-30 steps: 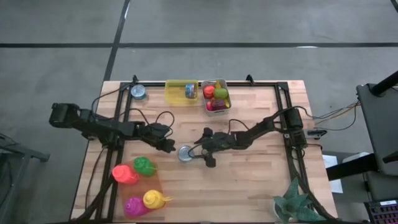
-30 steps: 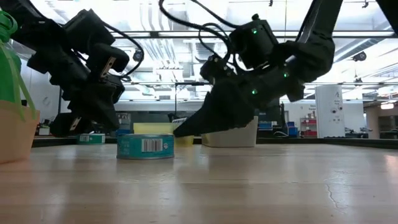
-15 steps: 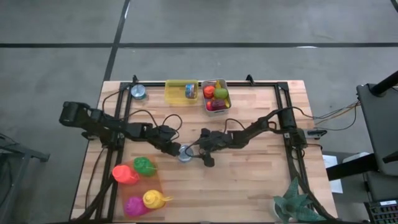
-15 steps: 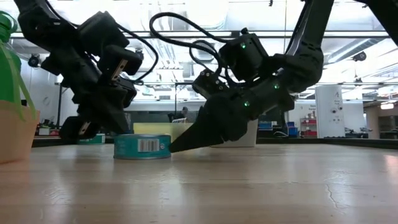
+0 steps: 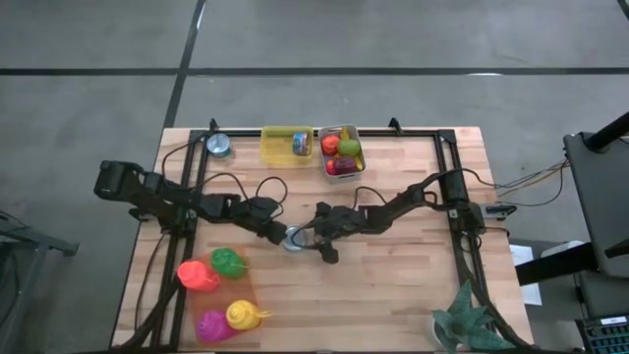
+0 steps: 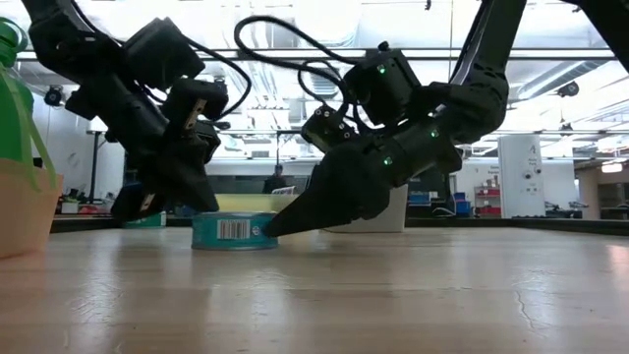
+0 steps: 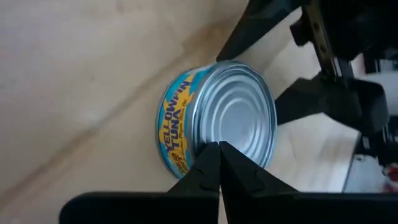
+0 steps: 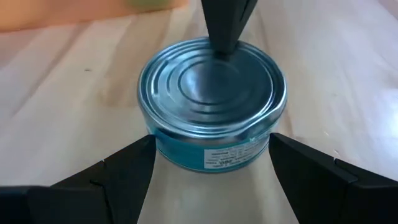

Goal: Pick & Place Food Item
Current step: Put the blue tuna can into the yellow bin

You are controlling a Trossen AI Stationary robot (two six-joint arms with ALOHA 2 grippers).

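A wooden table (image 5: 393,285) is seen from above, with both dark arms reaching in toward its middle. Along the far edge are set a yellow tray (image 5: 280,147) holding a small can and a grey bin (image 5: 341,150) filled with coloured toy food, with another can (image 5: 218,146) near the far left corner. Four bright plastic toys (image 5: 223,292) are grouped at the near left, and a green plant-like figure (image 5: 466,320) stands at the near right corner.

The tuna can (image 5: 293,240) is standing upright on the table's middle, between the two grippers. The right gripper (image 8: 211,163) is lowered around it, its fingers spread wide, one on each side of the can's wall; contact with the wall cannot be made out. The left gripper (image 7: 219,163) is pressed together to a single tip, which is placed at the can's rim, over the edge of the lid. In the low view both grippers are seen slanting down to the can from opposite sides.
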